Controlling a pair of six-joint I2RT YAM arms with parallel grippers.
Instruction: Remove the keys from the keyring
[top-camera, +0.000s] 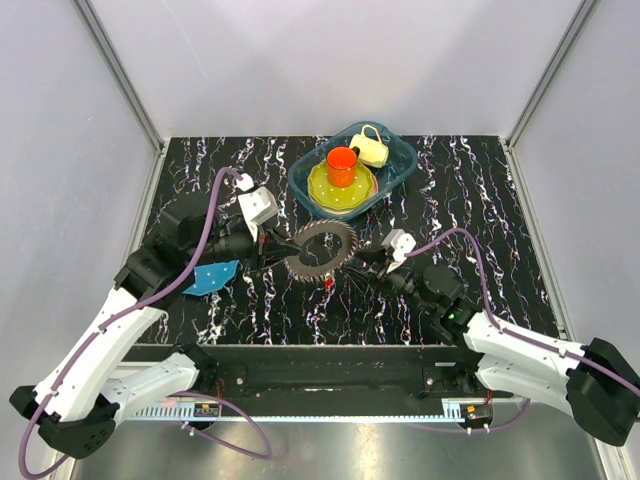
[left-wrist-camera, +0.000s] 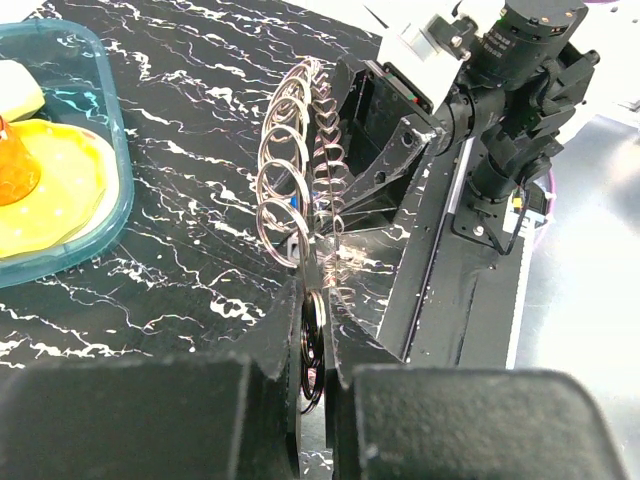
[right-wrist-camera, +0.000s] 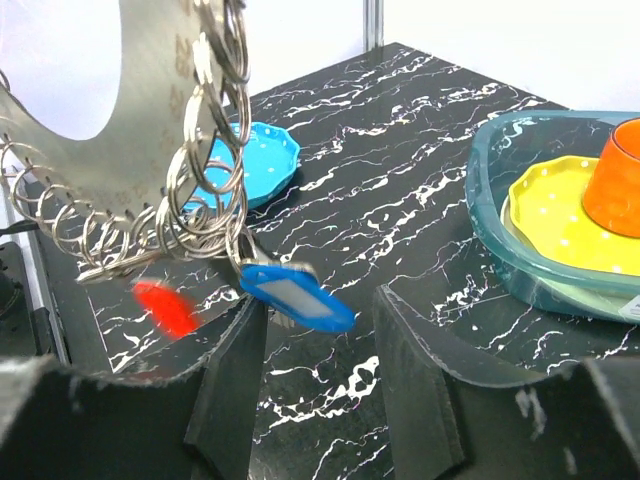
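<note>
While left tool (left-wrist-camera: 317, 345) pinches keyring (top-camera: 345, 246), right tool (right-wrist-camera: 318, 330) gapes (blue key tag (right-wrist-camera: 297, 298) between, label unreadable).

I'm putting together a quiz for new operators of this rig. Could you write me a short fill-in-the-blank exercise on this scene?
1. The left gripper is ___ on the rim of the keyring.
2. The key tag hanging between the fingers of the right gripper is ___.
3. The right gripper's jaws stand ___.
4. The orange cup stands on a ___ plate inside the teal bin.

Missing words: shut; blue; open; yellow.
</note>
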